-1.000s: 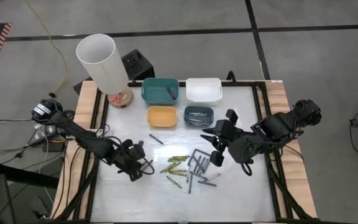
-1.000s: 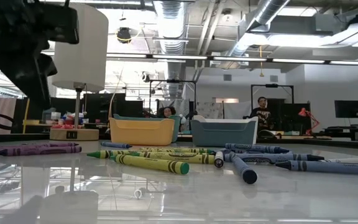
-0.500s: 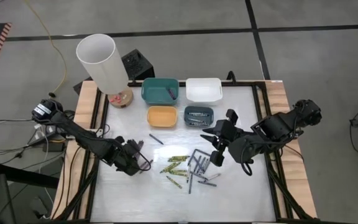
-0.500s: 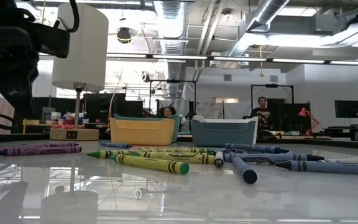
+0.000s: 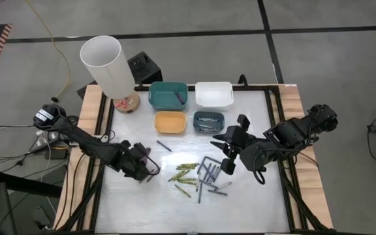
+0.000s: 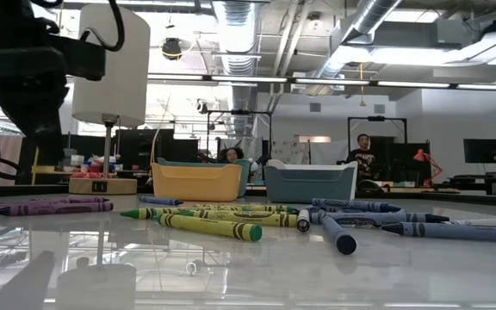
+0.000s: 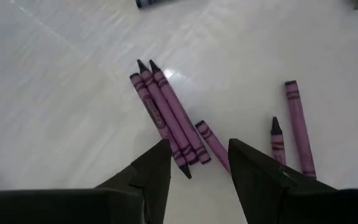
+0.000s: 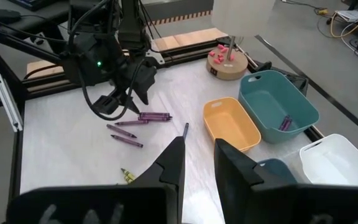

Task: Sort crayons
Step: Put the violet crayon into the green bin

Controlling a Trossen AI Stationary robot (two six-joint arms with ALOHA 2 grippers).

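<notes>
Surface: a glossy white table [image 5: 253, 196] with wooden side rails is seen from above; it mirrors the ceiling lights in the low view.
Room: grey floor with dark lines surrounds the table; a white-shaded lamp [image 5: 109, 65] stands at the far left corner. Beyond the table, the low view shows an open workshop with ceiling ducts and two seated people [image 6: 364, 155].
Bins: teal bin [image 5: 168, 94], white bin [image 5: 214, 94], orange bin [image 5: 170, 122] and grey-blue bin [image 5: 208, 121] are grouped at the far edge.
Views: purple crayons [image 7: 166, 115] lying loose under the left gripper [image 7: 199, 163] are shown clearly by the left and right wrist views; one purple stick inside the teal bin is shown by the right wrist view.
Crayons: yellow-green crayons [image 5: 185, 172] and grey and blue crayons [image 5: 209, 175] are scattered mid-table, thin paper-wrapped sticks with pointed tips.
Left gripper: held above the purple crayons, fingers apart, nothing gripped.
Right gripper [image 5: 230, 158]: held over the grey and blue crayons, fingers narrowly parted, nothing seen between them.
</notes>
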